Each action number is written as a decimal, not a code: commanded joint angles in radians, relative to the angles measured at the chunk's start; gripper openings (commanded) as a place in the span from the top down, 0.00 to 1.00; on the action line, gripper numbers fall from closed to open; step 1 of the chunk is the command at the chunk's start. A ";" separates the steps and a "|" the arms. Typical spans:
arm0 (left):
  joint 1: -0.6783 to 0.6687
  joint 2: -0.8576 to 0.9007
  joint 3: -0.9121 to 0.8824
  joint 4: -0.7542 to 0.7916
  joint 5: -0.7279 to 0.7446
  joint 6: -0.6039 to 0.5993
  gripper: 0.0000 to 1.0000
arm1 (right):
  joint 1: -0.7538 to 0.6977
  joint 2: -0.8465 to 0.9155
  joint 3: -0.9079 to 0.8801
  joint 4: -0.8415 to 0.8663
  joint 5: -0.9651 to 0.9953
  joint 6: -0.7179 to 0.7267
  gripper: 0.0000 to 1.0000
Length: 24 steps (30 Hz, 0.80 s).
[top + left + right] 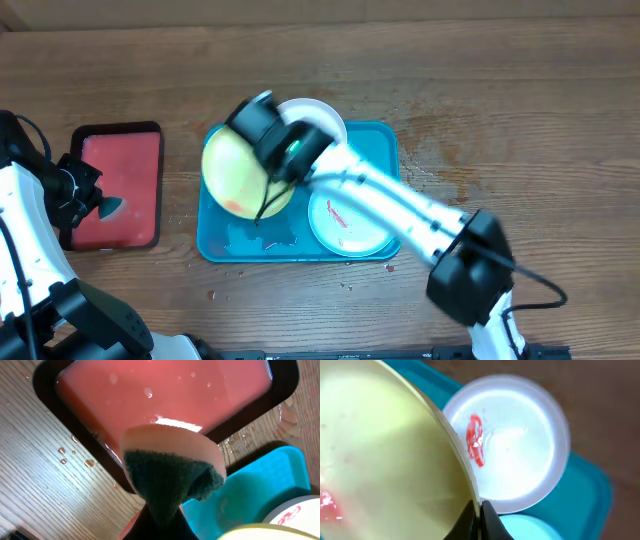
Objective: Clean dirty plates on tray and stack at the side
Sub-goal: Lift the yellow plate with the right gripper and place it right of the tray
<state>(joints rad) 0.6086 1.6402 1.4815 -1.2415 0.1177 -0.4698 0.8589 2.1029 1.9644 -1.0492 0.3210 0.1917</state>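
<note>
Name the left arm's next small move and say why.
Probably keep the sponge still above the dark-rimmed tray while the right arm moves the yellow-green plate. The right gripper has its jaws shut on that plate's rim, holding it tilted over the teal tray, and a red smear shows on its face. The left gripper grips the sponge.

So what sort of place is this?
Likely a tabletop robot rig staged for dishwashing, not a real kitchen: wooden table, teal tray of red-smeared plates, sponge above a dark-rimmed tray of pinkish liquid.
</note>
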 commanded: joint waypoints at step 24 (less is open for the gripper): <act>-0.003 -0.009 0.011 0.009 0.014 -0.010 0.96 | -1.033 -0.026 -0.262 -0.152 -0.419 0.097 0.96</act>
<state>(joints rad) 0.6086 1.6402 1.4815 -1.2343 0.1207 -0.4694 -0.1452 2.1029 1.7458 -1.2407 -0.1215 0.2878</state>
